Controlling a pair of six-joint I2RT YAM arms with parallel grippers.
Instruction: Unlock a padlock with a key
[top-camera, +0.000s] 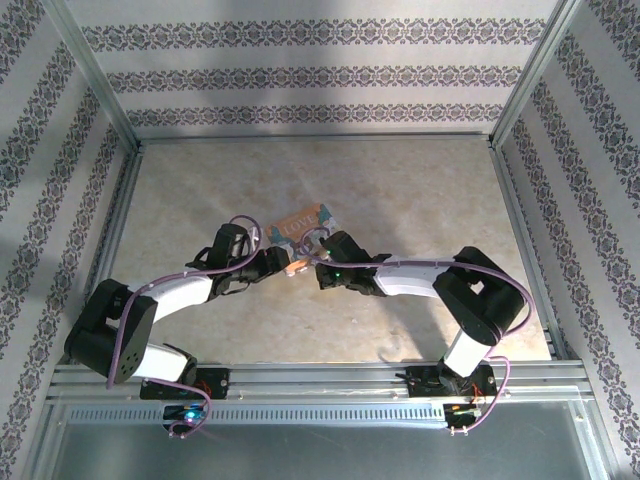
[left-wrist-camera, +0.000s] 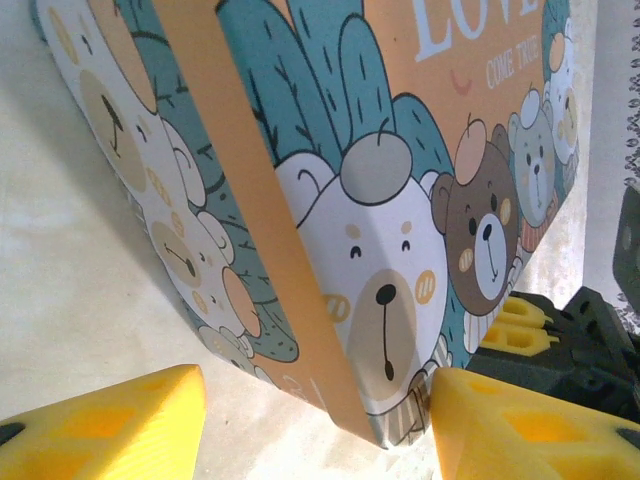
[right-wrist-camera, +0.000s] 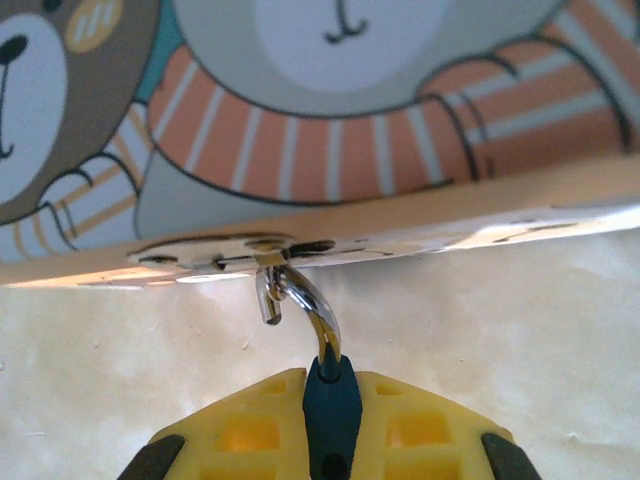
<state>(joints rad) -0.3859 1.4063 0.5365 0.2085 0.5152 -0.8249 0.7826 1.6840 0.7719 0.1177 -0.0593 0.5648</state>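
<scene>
The padlock (right-wrist-camera: 333, 425) has a teal-blue body pinched between the yellow fingers of my right gripper (right-wrist-camera: 333, 382), which is shut on it. Its silvery shackle (right-wrist-camera: 308, 302) hooks through the metal clasp (right-wrist-camera: 225, 252) on the edge of the orange "LOVE" bear box (right-wrist-camera: 330, 120); one shackle end hangs free. The key is out of view. My left gripper (left-wrist-camera: 318, 392) is part shut on the box, holding its near corner (left-wrist-camera: 380, 400) between its fingers (left-wrist-camera: 110, 430). From above, both grippers (top-camera: 290, 266) (top-camera: 318, 262) meet at the box (top-camera: 303, 222).
The box lies mid-table on the beige tabletop (top-camera: 420, 190). Metal frame rails (top-camera: 320, 142) and patterned walls border the table on three sides. The right arm's black and yellow gripper (left-wrist-camera: 560, 345) shows just past the box in the left wrist view.
</scene>
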